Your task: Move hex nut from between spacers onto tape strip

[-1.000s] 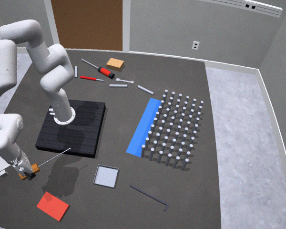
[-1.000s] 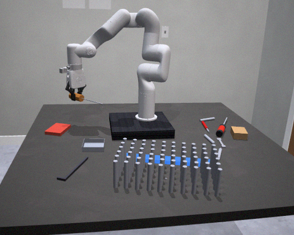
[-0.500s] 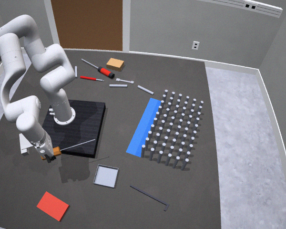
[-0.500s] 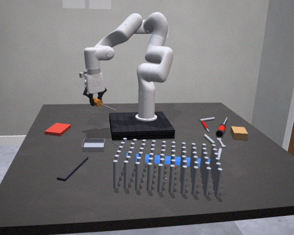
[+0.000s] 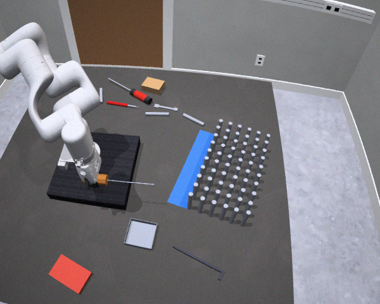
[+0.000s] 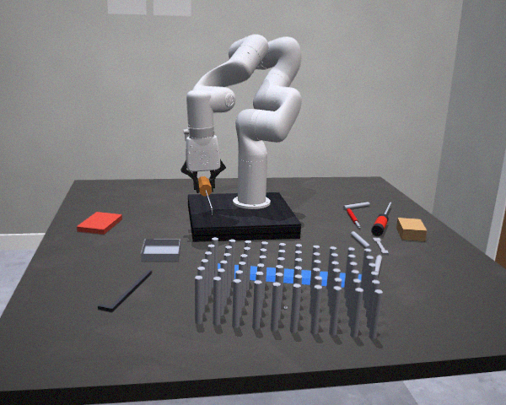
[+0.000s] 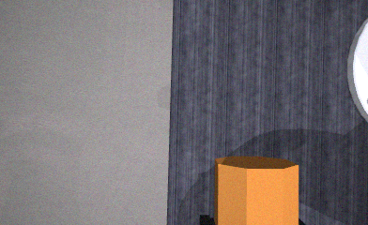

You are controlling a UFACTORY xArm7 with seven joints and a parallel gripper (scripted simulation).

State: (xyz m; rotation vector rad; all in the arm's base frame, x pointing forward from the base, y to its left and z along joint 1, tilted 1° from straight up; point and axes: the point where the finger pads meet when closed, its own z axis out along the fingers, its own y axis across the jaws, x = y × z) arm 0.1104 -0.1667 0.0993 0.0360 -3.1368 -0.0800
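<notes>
My gripper [image 5: 92,183] is shut on the orange-brown handle of the hook pick [image 5: 102,179]. It holds the pick above the black base plate [image 5: 95,170], with the thin shaft [image 5: 131,182] pointing toward the blue tape strip [image 5: 192,168]. The handle also shows in the exterior view [image 6: 205,185] and in the wrist view [image 7: 256,191]. The grey spacers [image 5: 231,168] stand upright in a grid right of the strip. A small speck that may be the hex nut [image 6: 285,308] lies between the front spacers; I cannot tell for sure.
A grey tray [image 5: 140,233], a dark L-shaped bar [image 5: 200,261] and a red block [image 5: 69,273] lie near the front. Screwdrivers [image 5: 131,91], metal rods [image 5: 156,113] and a tan block [image 5: 153,85] lie at the back.
</notes>
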